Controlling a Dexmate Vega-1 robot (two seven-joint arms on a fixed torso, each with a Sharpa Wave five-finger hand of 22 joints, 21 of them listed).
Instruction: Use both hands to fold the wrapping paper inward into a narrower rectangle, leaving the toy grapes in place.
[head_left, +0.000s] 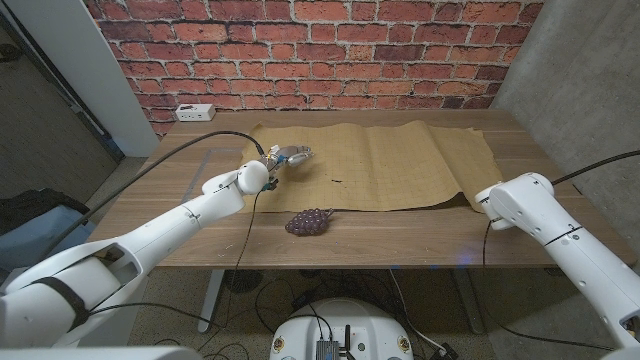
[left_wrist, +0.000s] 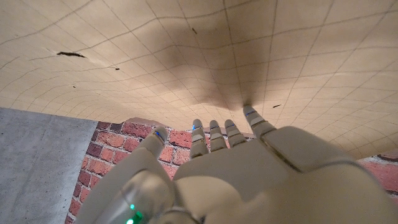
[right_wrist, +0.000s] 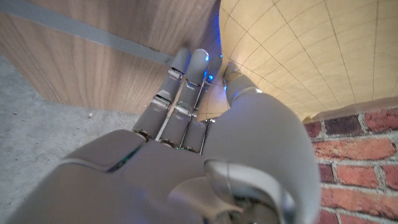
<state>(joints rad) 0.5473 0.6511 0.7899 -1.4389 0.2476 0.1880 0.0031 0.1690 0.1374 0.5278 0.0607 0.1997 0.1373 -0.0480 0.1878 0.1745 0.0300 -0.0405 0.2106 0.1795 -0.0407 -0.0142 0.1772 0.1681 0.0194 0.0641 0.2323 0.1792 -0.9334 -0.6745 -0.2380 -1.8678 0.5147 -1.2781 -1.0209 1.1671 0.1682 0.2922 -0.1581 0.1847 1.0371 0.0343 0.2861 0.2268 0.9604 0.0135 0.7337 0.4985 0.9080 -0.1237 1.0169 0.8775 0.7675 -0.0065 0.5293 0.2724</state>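
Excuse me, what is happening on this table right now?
A two-armed robot is working on a sheet of brown wrapping paper spread on a wooden table. Its left robot hand is over the paper's left part, the right robot hand at its right edge. Toy grapes lie in front of the paper.

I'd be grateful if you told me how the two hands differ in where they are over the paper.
The left hand reaches well onto the paper, near its left end; the right hand is at the paper's near right corner. The left hand's fingers spread above the sheet; the right hand's fingers touch its edge. Neither grips anything plainly.
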